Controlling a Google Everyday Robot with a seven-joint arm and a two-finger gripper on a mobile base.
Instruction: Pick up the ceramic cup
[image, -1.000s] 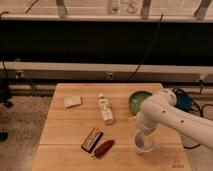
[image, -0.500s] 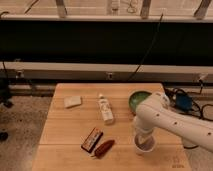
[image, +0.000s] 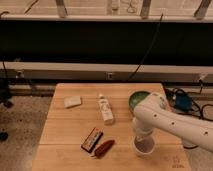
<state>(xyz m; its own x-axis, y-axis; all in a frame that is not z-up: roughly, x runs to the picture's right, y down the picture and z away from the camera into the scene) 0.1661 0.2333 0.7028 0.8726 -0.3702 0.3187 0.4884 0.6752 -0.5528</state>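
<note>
Hiding the gripper, arm overlaps ceramic cup.

- Arm: thick, smooth, white casing with rounded joints.
- Small dark dots along its casing.
- Gripper: whitish, at the arm's lower end.
</note>
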